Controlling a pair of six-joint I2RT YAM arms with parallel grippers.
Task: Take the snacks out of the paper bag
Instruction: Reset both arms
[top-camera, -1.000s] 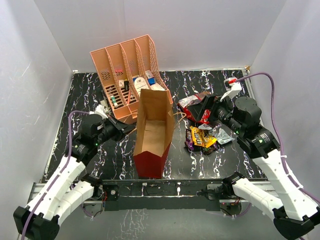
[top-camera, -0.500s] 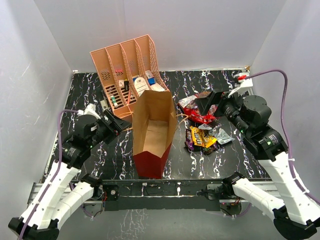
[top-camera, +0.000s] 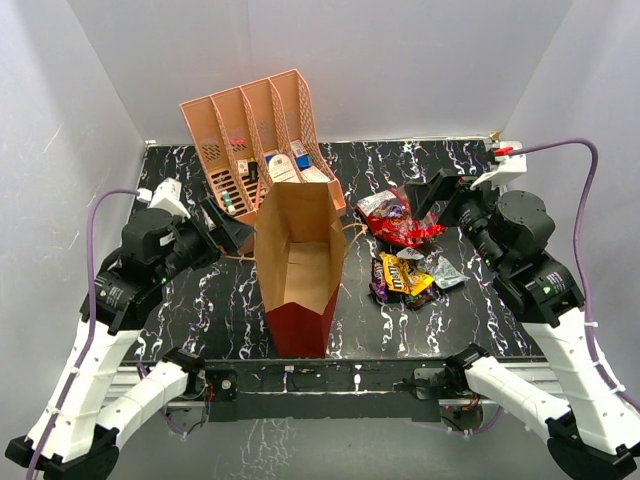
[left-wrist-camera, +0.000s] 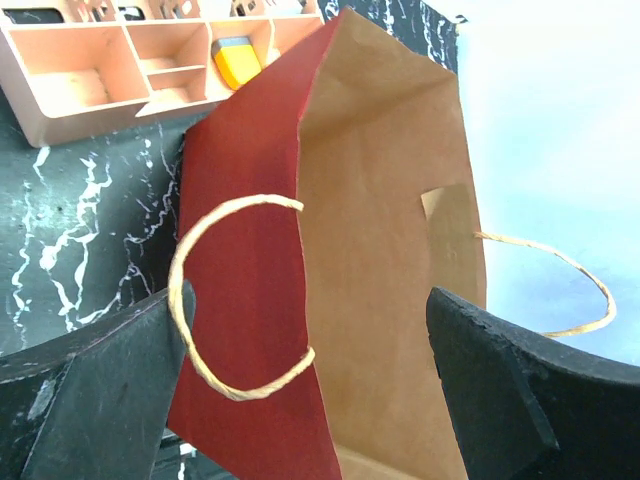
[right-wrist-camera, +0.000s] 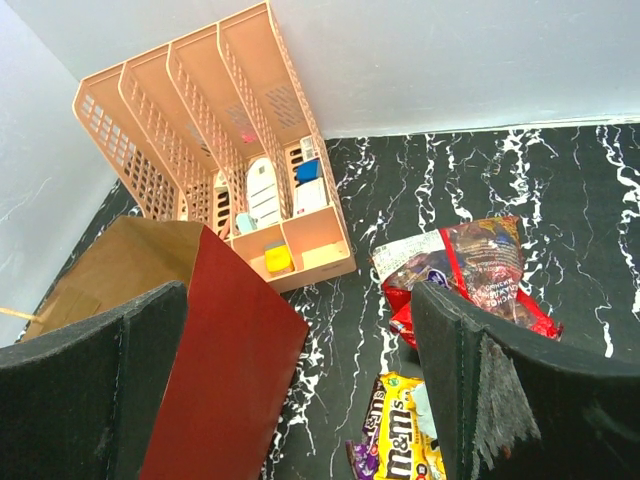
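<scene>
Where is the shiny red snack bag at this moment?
In the top view the shiny red bag lies on the table, right of the paper bag and just beyond the yellow candy pack.

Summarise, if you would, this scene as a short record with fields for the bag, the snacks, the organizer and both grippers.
Bag: tall red paper bag with brown kraft inside, upright, mouth open, no snack visible inside
Snacks: shiny red crinkly bag, yellow candy pack, purple candy pack, silvery wrapper, all on the black marbled table, right of the bag
Organizer: salmon-pink plastic slotted organizer, behind the bag
Left gripper: open, by the bag's left side, holding nothing
Right gripper: open, near the red snack bag, holding nothing
</scene>
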